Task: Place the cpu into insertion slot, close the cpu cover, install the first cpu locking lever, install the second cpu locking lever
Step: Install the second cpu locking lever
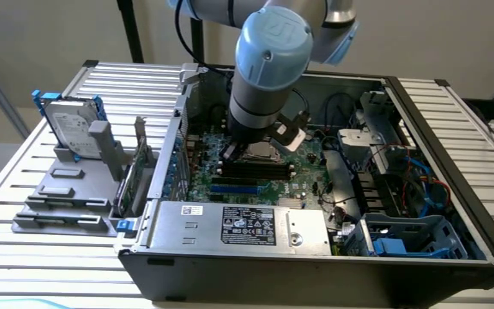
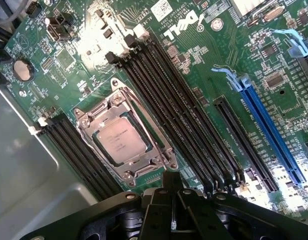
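The cpu point(image 2: 120, 142), a pale silvery square chip, lies flat in the insertion slot point(image 2: 166, 161) on the green motherboard point(image 2: 234, 55). The silvery cpu cover point(image 2: 100, 118) lies down around the chip, which shows through its cut-out centre. My gripper point(image 2: 172, 181) hovers just beside the socket's edge, its dark fingers drawn together with nothing between them, not touching the cover. In the exterior view the arm's wrist point(image 1: 264, 77) reaches down into the open computer case over the socket area point(image 1: 260, 152).
Long black memory slots point(image 2: 179, 110) flank the socket on both sides, with a blue expansion slot point(image 2: 269, 130) further off. A grey labelled power-supply box point(image 1: 238, 225) sits at the case's front. Cables point(image 1: 401, 174) fill the exterior view's right. A hard drive point(image 1: 71, 129) stands outside.
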Controlling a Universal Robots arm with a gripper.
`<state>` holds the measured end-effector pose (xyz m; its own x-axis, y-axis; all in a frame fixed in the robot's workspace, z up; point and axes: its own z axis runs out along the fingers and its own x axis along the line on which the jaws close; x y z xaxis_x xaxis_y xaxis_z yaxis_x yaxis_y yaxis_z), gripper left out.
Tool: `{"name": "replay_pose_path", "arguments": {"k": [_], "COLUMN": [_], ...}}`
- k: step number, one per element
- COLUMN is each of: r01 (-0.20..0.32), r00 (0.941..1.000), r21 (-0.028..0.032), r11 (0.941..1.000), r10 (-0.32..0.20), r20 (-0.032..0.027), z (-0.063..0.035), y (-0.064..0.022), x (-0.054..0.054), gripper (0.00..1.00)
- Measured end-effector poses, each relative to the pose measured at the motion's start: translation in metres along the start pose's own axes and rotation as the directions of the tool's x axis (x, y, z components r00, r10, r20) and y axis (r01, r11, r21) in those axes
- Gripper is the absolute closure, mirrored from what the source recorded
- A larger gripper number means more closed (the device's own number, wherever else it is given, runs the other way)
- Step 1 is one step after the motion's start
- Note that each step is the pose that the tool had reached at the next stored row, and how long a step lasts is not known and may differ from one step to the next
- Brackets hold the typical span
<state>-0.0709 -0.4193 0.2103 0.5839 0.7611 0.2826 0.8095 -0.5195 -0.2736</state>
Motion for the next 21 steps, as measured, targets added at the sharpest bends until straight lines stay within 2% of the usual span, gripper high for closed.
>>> {"name": "replay_pose_path", "arguments": {"k": [3, 5, 7, 9, 14, 17, 21], "r01": [0.002, 0.003, 0.003, 0.003, 0.003, 0.003, 0.002], "r00": [1.0000, 1.0000, 1.0000, 1.0000, 1.0000, 1.0000, 1.0000], "r21": [-0.0053, -0.0092, -0.0097, -0.0098, -0.0097, -0.0100, -0.0122], "r11": [1.0000, 1.0000, 0.9999, 0.9999, 0.9999, 0.9999, 0.9999], "r10": [-0.002, -0.003, -0.003, -0.003, -0.003, -0.003, -0.002], "r20": [-0.0022, -0.0001, 0.0003, 0.0005, 0.0003, 0.0005, 0.0039], "z": [0.0024, 0.0027, 0.0024, -0.0021, -0.0205, -0.0214, -0.0245], "y": [-0.0002, 0.0000, -0.0017, -0.0052, -0.0114, -0.0100, -0.0084], "x": [0.000, 0.000, -0.001, -0.001, 0.005, 0.006, 0.009], "gripper": [0.89, 0.89, 0.89, 0.89, 0.89, 0.89, 0.89]}}
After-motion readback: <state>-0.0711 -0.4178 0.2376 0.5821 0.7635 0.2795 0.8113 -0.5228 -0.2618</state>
